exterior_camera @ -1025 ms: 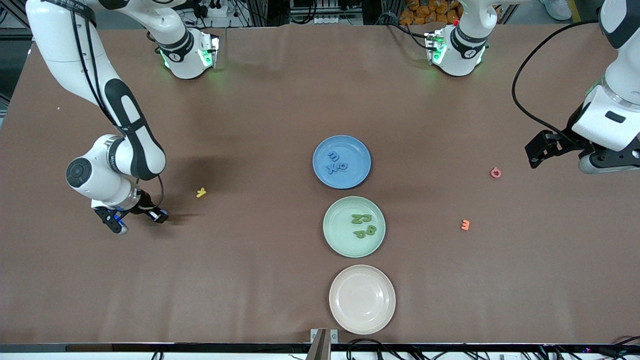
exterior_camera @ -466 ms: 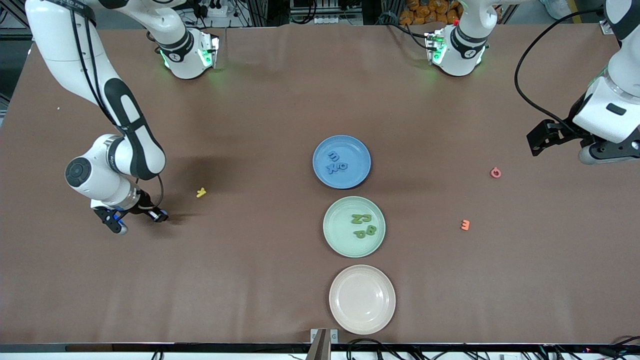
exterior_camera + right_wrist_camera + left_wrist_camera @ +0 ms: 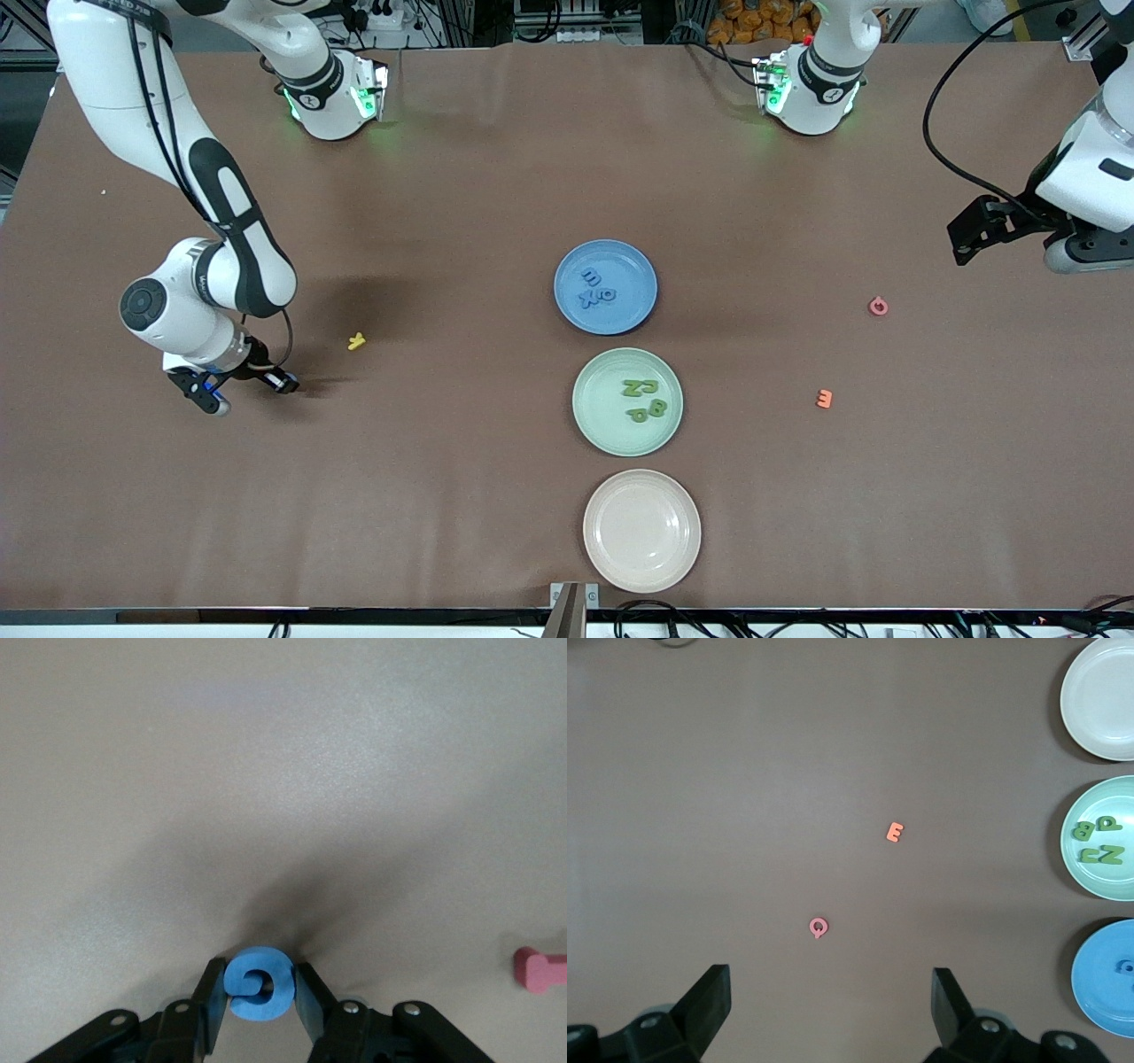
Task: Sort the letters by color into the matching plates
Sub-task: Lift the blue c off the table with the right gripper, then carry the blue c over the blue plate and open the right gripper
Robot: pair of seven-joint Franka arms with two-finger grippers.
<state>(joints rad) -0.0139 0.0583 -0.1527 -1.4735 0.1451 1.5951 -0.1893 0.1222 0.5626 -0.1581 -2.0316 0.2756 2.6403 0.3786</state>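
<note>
Right gripper [image 3: 237, 390], at the frame's left, is clamping a blue letter [image 3: 259, 983]; blue plate [image 3: 567, 312] is lying center-right. Left gripper [image 3: 831, 1003] is waiting, fingers spread.

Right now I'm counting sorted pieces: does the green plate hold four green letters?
Yes, the green plate holds four green letters, clustered together.

Cream-pink plate [image 3: 641, 530] sits nearest the front camera, just beside the mint plate, in line with it; nothing lies on it. Also seen in the left wrist view [image 3: 1109, 700], partly cut off by the frame edge. Brown table covering [image 3: 443, 487] is matte, faintly creased near the arm bases. Small metal bracket [image 3: 573, 599] sits at the table's front edge, near the cream-pink plate.
</note>
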